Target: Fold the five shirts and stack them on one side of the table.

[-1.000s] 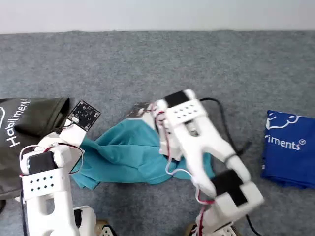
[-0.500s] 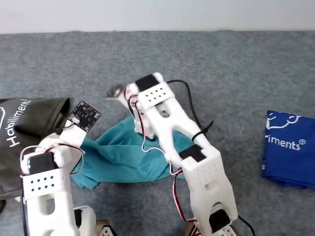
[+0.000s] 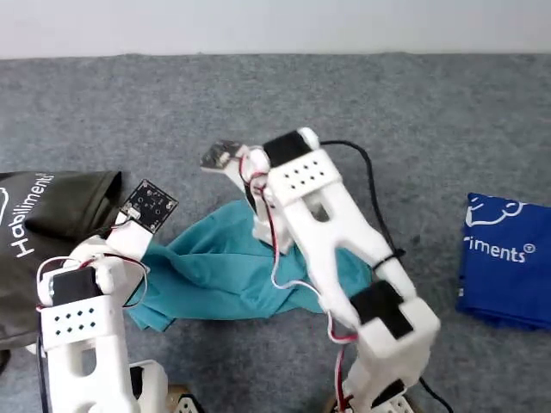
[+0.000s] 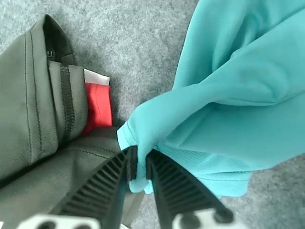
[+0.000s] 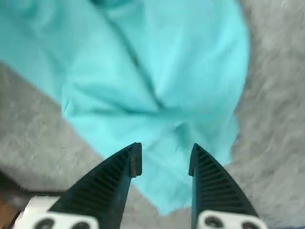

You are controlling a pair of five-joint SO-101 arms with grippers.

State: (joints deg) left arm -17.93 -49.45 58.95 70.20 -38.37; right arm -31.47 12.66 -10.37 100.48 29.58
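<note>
A crumpled teal shirt (image 3: 215, 267) lies on the grey carpeted table between the two arms. My left gripper (image 4: 138, 168) is shut on a bunched edge of the teal shirt (image 4: 228, 90), at its end next to the dark olive shirt (image 3: 47, 228). My right arm (image 3: 306, 185) stretches over the teal shirt's far side. Its gripper (image 5: 164, 160) hangs open just above the teal cloth (image 5: 157, 71), with nothing between the fingers. A folded blue shirt (image 3: 508, 262) lies at the right edge of the table.
The dark olive shirt (image 4: 33, 109) lies at the left with a red garment (image 4: 97, 107) and a white tag tucked under its fold. Bare grey carpet (image 3: 413, 120) runs across the far half of the table, up to a white wall.
My right arm swung left and stretched forward over the teal shirt, then shifted a little back to the right. My left arm has kept still, holding the shirt's edge.
</note>
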